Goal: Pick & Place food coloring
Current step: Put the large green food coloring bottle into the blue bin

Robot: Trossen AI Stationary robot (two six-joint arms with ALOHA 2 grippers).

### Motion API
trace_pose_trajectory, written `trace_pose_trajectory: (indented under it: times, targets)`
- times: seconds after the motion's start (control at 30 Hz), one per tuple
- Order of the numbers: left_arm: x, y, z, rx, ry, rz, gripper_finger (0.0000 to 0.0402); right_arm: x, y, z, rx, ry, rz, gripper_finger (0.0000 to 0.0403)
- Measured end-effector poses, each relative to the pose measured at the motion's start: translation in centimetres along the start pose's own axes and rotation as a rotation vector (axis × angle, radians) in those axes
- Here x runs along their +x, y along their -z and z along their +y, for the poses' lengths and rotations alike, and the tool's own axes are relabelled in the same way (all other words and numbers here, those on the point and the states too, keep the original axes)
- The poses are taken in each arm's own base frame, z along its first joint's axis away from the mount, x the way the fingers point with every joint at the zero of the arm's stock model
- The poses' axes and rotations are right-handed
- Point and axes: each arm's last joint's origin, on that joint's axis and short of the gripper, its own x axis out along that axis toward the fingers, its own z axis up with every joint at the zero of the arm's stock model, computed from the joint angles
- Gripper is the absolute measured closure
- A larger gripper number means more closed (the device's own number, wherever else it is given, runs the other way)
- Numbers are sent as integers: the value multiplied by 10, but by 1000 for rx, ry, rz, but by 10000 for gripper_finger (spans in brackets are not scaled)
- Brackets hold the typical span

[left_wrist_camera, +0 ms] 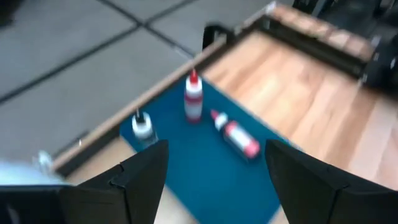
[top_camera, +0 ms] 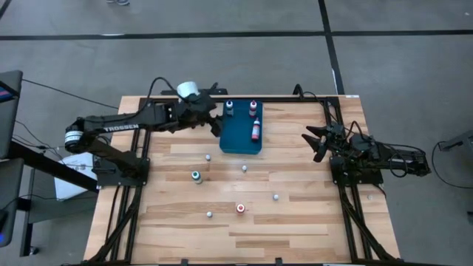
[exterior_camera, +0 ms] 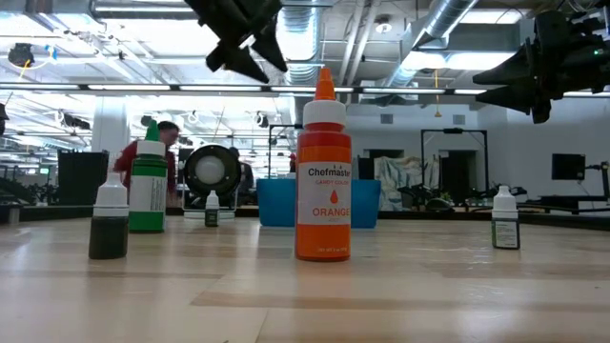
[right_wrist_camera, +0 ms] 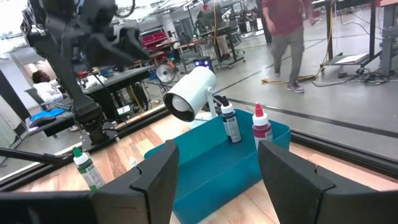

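The pale wood-plank worktop (top_camera: 295,214) is edged by a dark frame. Taking its centre as the clock's middle, a flat blue tray (top_camera: 238,139) lies on it toward 12 o'clock. A green-topped bottle (top_camera: 196,176) stands toward 9 o'clock, and a red-topped bottle (top_camera: 241,208) toward 6 o'clock. Small whitish bottles stand scattered, well apart: one (top_camera: 208,157) toward 10 o'clock, one (top_camera: 244,168) near the centre just below the tray, one (top_camera: 276,196) toward 4 o'clock, and one (top_camera: 210,214) toward 7 o'clock. A white cylinder (top_camera: 187,90) sits at the far edge toward 11 o'clock
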Motion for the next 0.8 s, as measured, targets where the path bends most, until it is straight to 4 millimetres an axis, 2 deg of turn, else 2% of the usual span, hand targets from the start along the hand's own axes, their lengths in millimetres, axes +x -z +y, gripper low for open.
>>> trace_pose_trajectory:
  times: [0.13, 0.33, 0.5, 0.8]
  targets:
    - [-5, 17, -13, -7, -9, 90, 143, 0, 0, 0, 0, 0, 0, 196]
    - [-24, 36, -39, 8, -77, 93, 143, 0, 0, 0, 0, 0, 0, 196]
    - [-46, 51, -54, -6, -108, 95, 143, 0, 0, 0, -1, 0, 1, 196]
    - [-90, 78, -68, -25, -166, 57, 143, 0, 4, -1, -18, 9, 36, 196]
